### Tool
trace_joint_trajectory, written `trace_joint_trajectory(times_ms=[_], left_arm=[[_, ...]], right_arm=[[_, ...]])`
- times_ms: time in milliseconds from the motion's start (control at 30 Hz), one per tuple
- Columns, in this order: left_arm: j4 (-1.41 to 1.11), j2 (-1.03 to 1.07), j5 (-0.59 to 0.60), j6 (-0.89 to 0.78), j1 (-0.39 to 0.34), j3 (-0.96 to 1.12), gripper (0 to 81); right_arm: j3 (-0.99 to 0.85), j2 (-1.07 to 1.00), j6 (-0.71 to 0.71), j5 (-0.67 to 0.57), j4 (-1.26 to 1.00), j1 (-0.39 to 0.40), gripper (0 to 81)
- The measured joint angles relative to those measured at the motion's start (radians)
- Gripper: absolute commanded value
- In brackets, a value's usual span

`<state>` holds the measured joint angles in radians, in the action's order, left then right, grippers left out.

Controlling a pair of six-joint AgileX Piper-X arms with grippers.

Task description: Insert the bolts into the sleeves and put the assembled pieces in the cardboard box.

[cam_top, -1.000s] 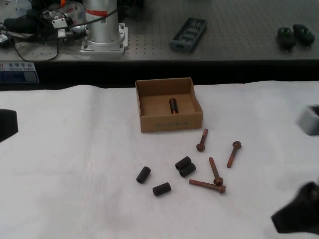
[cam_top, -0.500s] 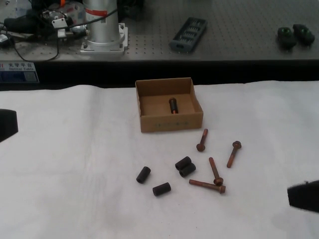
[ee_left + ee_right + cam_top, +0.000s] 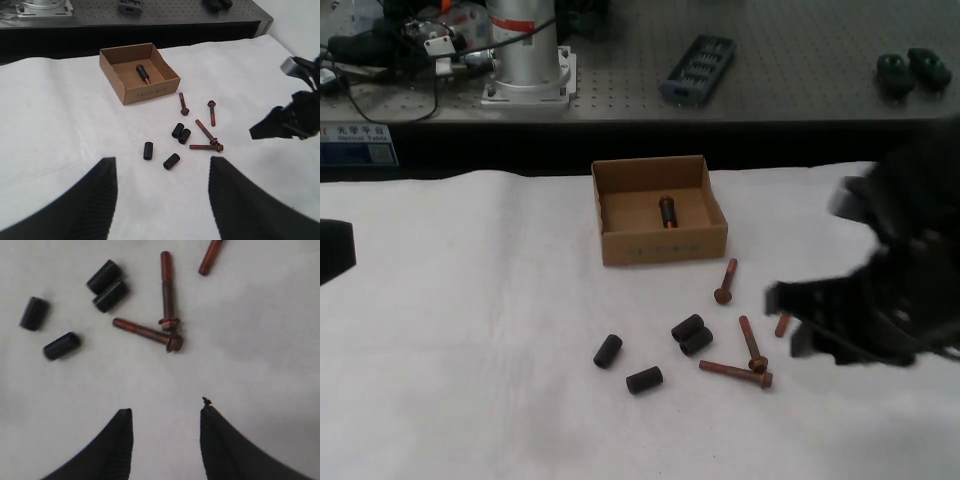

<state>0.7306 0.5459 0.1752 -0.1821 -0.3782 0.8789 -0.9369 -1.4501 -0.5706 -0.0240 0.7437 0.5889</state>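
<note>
Right hand point(image 3: 166, 410) released, fingers point(image 3: 107, 452) parted, angled down over the bench point(image 3: 260, 370), two touching bolts point(image 3: 145, 332) just beyond it, left hand point(image 3: 162, 165) likewise released.

White cloth point(image 3: 470, 300) lies under the right gripper point(image 3: 165, 407). Beyond it, a dark perforated plate point(image 3: 790, 90) carries a silver post point(image 3: 525, 45), a black ribbed block point(image 3: 698, 68) and, probably, tangled cables point(image 3: 380, 50).

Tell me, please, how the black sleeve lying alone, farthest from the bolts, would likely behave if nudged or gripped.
The sleeve lies on its side on the white cloth, so a sideways nudge would probably roll it, though the cloth may slow it. It looks short and rigid, so it should hold its shape when gripped.
</note>
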Motion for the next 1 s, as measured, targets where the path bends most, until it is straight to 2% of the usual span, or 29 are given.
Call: trace_joint_trajectory(times_ms=[133, 333, 567, 1000], left_arm=[[0.0, 0.0, 0.0, 0.0, 0.0, 0.0, 40.2], [0.0, 0.0, 0.0, 0.0, 0.0, 0.0, 40.2], [0.0, 0.0, 0.0, 0.0, 0.0, 0.0, 40.2], [0.0, 0.0, 0.0, 0.0, 0.0, 0.0, 40.2]], right_arm=[[-0.156, -0.21, 0.002, 0.024, -0.002, -0.036, 32.8], [-0.337, -0.397, -0.054, 0.066, 0.029, -0.095, 32.8], [-0.449, -0.49, -0.084, 0.077, 0.034, -0.149, 28.4], [-0.472, -0.507, -0.126, 0.08, 0.046, -0.152, 28.6]])
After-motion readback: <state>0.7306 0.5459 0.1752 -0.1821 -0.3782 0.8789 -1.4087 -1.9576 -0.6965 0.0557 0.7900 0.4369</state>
